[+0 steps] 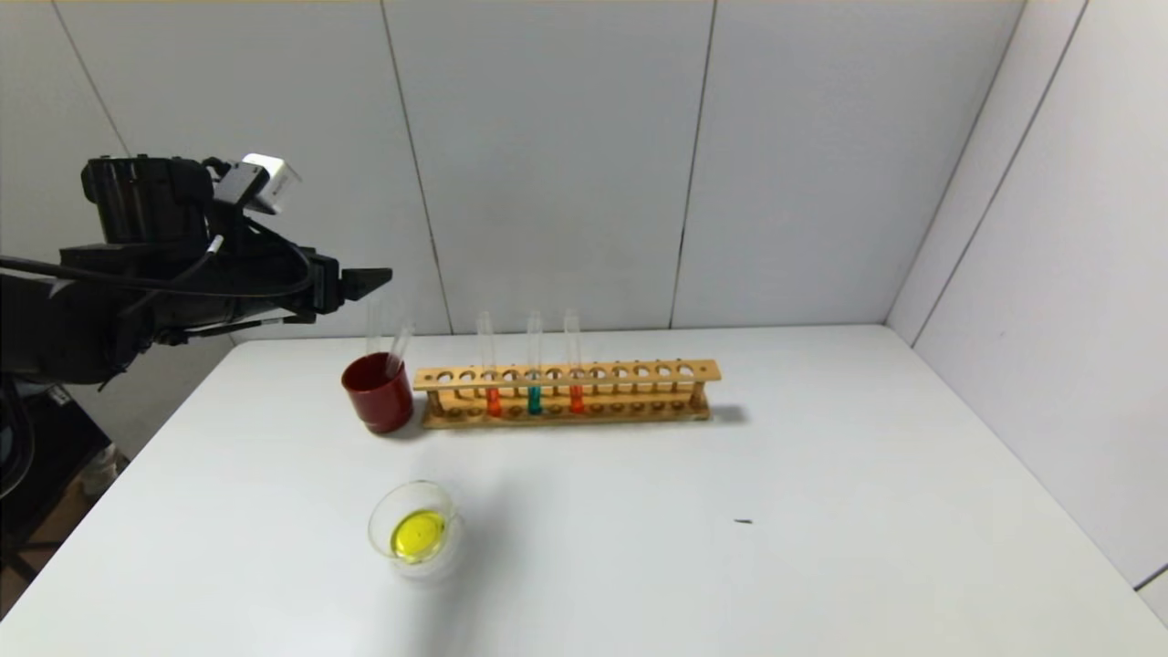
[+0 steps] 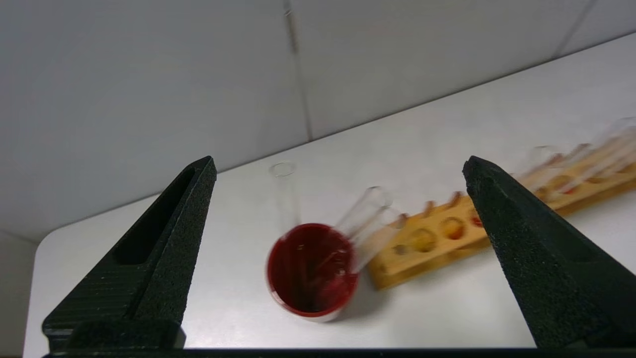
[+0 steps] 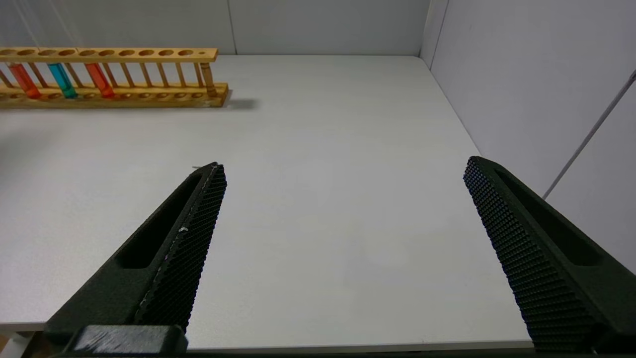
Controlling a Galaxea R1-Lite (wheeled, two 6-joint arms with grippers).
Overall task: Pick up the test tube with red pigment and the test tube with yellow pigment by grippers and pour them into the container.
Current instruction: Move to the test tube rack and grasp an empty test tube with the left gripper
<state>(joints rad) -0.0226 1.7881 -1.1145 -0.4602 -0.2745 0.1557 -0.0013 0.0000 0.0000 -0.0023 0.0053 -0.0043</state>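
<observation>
The left hand (image 1: 370, 281) hangs in the air at the far left, above and just left of the red cup (image 1: 378, 393). Its two fingers (image 2: 164, 238) are spread wide and hold nothing; the left wrist view shows the cup far below, in the gap between them. Three empty clear tubes (image 1: 398, 349) stand in the cup, one near upright, the other two leaning right toward the rack (image 1: 566, 394).

The wooden rack sits on the far part of the tabletop (image 1: 730, 511), its left end just beside the cup. Three tubes stand upright in its left half. The red tube (image 1: 493, 400) is the leftmost, with a short column of orange-red liquid at its bottom. A teal tube (image 1: 534, 398) stands in the middle, and a twin tube (image 1: 576, 398) of redder liquid is on the right.

The dish (image 1: 415, 529) rests well nearer than the cup, on the left near part of the tabletop. A pool of yellow liquid (image 1: 418, 535) lies in it. No tube with yellow liquid can be told in any view.

The right hand (image 3: 343, 199) shows only in its own wrist view, well above the near right of the tabletop. Its fingers are wide apart and empty, and the rack lies far off to its left.
</observation>
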